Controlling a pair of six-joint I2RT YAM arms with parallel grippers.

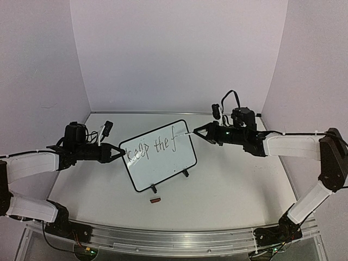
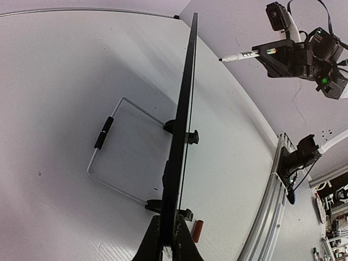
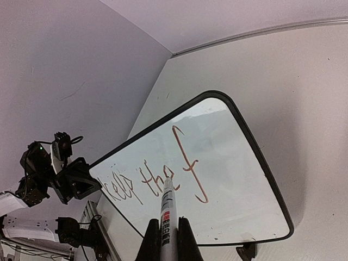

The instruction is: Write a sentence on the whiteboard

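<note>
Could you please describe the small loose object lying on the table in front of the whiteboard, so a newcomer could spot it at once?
On the white table, find the whiteboard standing near the middle. Just in front of its nearer black foot lies a small red and black block, seemingly a whiteboard eraser. It is the only loose, coloured item there.

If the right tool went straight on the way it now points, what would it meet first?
The whiteboard. The right tool is shut on a marker aimed at the board's face, so the marker tip would press it first, beside the written "f". Whether the tip already touches is unclear.
</note>
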